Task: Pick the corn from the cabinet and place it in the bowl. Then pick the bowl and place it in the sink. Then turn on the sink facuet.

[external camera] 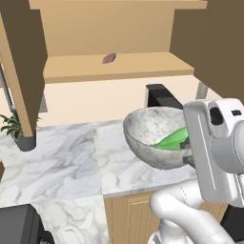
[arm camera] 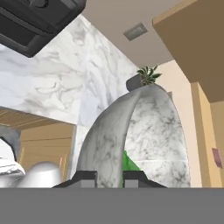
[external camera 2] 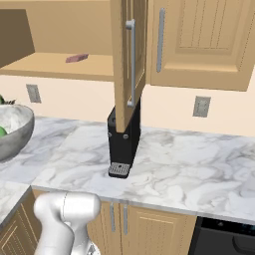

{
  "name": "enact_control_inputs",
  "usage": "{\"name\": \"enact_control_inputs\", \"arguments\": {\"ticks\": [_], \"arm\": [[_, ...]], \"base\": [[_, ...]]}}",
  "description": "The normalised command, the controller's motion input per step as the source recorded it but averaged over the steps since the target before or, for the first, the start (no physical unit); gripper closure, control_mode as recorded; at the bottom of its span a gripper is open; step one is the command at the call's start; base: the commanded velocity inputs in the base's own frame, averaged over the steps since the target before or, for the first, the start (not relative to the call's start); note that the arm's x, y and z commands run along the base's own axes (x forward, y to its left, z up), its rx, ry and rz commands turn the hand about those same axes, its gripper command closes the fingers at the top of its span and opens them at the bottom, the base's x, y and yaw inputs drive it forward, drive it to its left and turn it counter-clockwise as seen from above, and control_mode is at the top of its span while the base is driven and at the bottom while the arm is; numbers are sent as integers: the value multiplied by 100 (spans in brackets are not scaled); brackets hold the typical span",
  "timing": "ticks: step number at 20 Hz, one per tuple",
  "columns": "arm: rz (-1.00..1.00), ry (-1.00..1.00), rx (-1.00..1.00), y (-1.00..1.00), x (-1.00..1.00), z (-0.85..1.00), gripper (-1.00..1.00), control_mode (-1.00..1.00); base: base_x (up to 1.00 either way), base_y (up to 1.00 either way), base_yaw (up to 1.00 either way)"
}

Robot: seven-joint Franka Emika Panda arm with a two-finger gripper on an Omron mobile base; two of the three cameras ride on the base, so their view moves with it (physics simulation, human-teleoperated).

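Nearest to me, the gripper (arm camera: 109,177) sat at the rim of the bowl (external camera: 147,131), one dark fingertip to either side of the wall, so I judged it clamped on the rim, jaws narrow. The bowl looked tipped and raised off the marble counter (external camera: 62,162); whether it was fully clear I could not tell. The corn (external camera: 172,139) lay inside it, smooth bright green against the grey-white veined stone. So the first step looked done and the second was in hand; the sink and faucet were left. Further off stood the boxy black coffee machine (external camera 2: 123,142) and a small potted plant (external camera: 19,126). Farthest, the cabinet (external camera: 114,66) showed its plain tan shelf, with a small reddish-purple item (external camera: 109,58) on it.
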Motion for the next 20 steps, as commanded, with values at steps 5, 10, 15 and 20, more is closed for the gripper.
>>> {"name": "enact_control_inputs", "arguments": {"ticks": [5, 10, 15, 20], "arm": [[0, 0, 1, -3, -10, 0, 100, 100], [0, 0, 0, 0, 0, 0, 100, 100], [0, 0, 0, 0, 0, 0, 100, 100], [0, 0, 0, 0, 0, 0, 100, 100]], "base": [[-16, -5, 0], [-72, -16, -4], [-57, -38, -40], [-40, -51, -60]]}}
